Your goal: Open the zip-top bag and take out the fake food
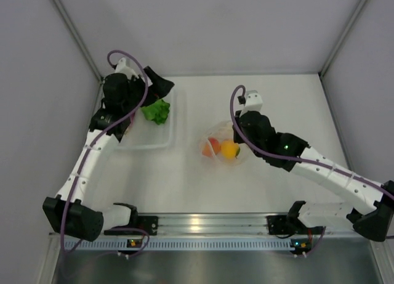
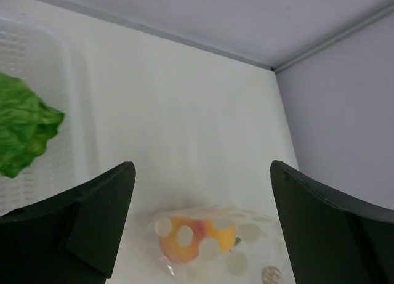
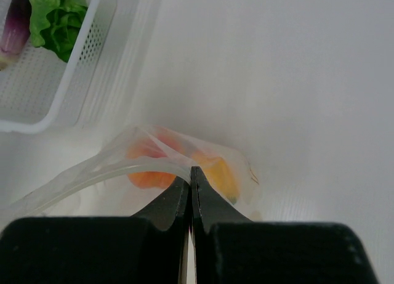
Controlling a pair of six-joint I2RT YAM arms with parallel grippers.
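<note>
Clamped at the mouth by right jaws: bag [image 1: 220,142], hanging down, mouth pointing upward. Left jaws spread wide, empty.

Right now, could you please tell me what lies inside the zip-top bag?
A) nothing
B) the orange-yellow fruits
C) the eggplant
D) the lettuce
B: the orange-yellow fruits show through the dotted zip-top bag, while the lettuce and the eggplant lie in the tray.
</note>
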